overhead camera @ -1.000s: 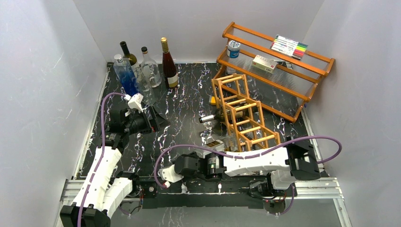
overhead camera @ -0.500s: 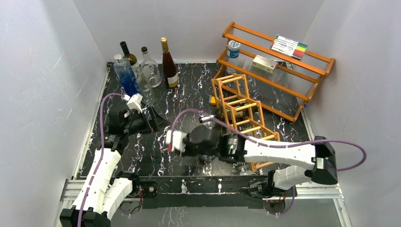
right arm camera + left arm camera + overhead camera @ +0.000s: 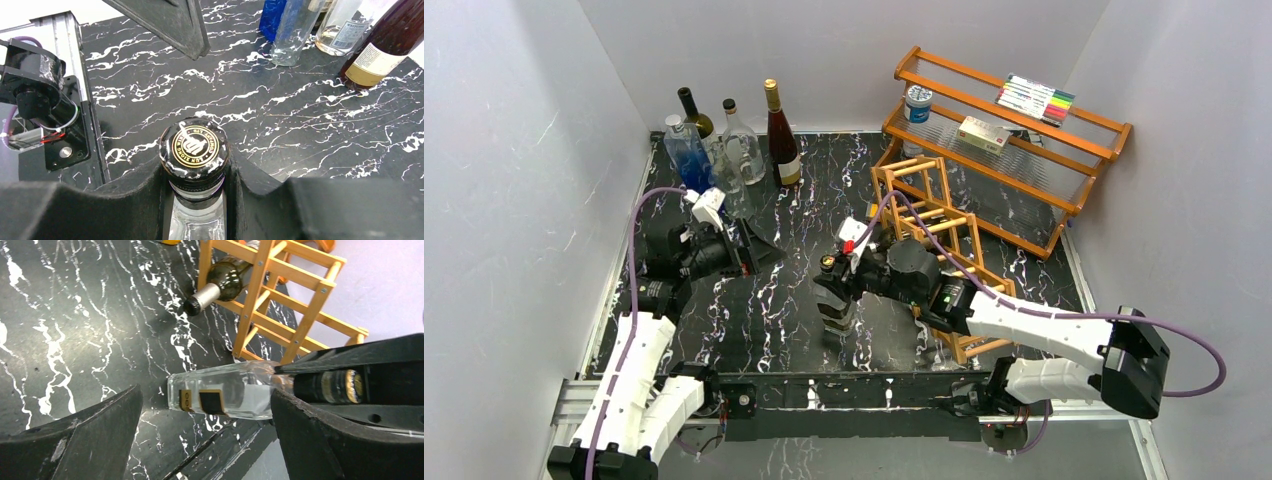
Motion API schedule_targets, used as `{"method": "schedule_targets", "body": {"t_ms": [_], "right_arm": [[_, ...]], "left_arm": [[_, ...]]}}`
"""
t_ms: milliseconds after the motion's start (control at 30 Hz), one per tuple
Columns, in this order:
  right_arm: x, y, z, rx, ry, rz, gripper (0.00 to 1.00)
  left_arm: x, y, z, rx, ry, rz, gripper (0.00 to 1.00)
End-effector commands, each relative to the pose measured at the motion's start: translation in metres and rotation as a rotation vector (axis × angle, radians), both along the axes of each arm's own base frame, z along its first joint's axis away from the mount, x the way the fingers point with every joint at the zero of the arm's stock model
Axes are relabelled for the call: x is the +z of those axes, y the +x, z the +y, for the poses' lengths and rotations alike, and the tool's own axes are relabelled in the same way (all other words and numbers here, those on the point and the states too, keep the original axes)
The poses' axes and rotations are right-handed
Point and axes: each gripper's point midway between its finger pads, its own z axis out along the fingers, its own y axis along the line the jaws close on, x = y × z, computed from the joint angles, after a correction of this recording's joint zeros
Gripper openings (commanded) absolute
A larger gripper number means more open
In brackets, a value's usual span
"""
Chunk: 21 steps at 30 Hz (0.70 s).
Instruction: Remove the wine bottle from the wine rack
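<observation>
Glass bottle [image 3: 225,397] beside wine rack [image 3: 254,297]

We see the wine rack [image 3: 944,226]: open lattice of thin orange-brown wooden bars, square cells, standing right of centre on the black marbled table [image 3: 774,310]. Wine bottle [image 3: 227,279]: dark green glass, grey foil cap, on its side in a rack cell, neck poking out.

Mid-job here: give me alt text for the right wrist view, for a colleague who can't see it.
The right tool is shut on the neck of a clear bottle, whose black cap with a gold emblem faces the camera. Beyond lies the black marbled table, with standing bottles at the upper right.
</observation>
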Motion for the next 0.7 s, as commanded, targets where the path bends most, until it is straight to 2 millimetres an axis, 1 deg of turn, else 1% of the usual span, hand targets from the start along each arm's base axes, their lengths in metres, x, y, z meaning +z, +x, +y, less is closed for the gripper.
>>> {"method": "schedule_targets", "body": {"t_ms": [0,33,67,133,167,200,233,267,300,333,367,400,433,500,533,567,667], "right_arm": [[0.034,-0.005,-0.001,0.004,0.148,-0.015,0.00],[0.030,-0.006,-0.004,0.000,0.149,-0.010,0.02],[0.029,-0.006,-0.008,-0.009,0.153,-0.008,0.09],[0.020,-0.006,-0.015,-0.031,0.137,-0.004,0.30],[0.018,-0.006,-0.017,-0.030,0.117,-0.009,0.39],[0.019,-0.006,-0.018,-0.028,0.108,-0.013,0.52],[0.021,-0.006,-0.020,-0.032,0.099,-0.019,0.68],[0.025,-0.004,-0.022,-0.038,0.090,-0.035,0.76],[0.030,-0.003,-0.025,-0.048,0.079,-0.050,0.93],[0.039,-0.003,-0.029,-0.052,0.081,-0.064,0.98],[0.069,-0.013,-0.048,-0.030,0.100,-0.148,0.98],[0.082,-0.017,-0.062,-0.037,0.111,-0.179,0.98],[0.090,-0.019,-0.073,-0.051,0.119,-0.204,0.98],[0.103,-0.022,-0.091,-0.074,0.127,-0.247,0.98],[0.110,-0.022,-0.104,-0.103,0.127,-0.268,0.98],[0.118,-0.022,-0.115,-0.130,0.146,-0.285,0.98],[0.127,-0.022,-0.129,-0.169,0.166,-0.305,0.98]], "left_arm": [[0.033,-0.014,-0.013,-0.109,-0.061,-0.071,0.98],[0.037,-0.016,-0.015,-0.123,-0.063,-0.085,0.98],[0.039,-0.018,-0.016,-0.134,-0.064,-0.095,0.98],[0.043,-0.024,-0.020,-0.166,-0.070,-0.114,0.98],[0.045,-0.028,-0.025,-0.191,-0.070,-0.119,0.98],[0.045,-0.030,-0.030,-0.208,-0.063,-0.126,0.98],[0.047,-0.036,-0.041,-0.247,-0.046,-0.146,0.98],[0.049,-0.037,-0.050,-0.259,-0.017,-0.166,0.98],[0.052,-0.042,-0.062,-0.287,0.003,-0.182,0.98],[0.056,-0.044,-0.070,-0.289,0.026,-0.204,0.98],[0.072,-0.046,-0.083,-0.291,0.053,-0.263,0.97],[0.075,-0.046,-0.090,-0.301,0.064,-0.271,0.97],[0.074,-0.049,-0.098,-0.318,0.080,-0.276,0.97],[0.073,-0.048,-0.104,-0.308,0.133,-0.305,0.98],[0.065,-0.047,-0.110,-0.289,0.224,-0.324,0.98],[0.063,-0.046,-0.115,-0.279,0.274,-0.343,0.98],[0.056,-0.046,-0.124,-0.262,0.393,-0.374,0.96]]}}
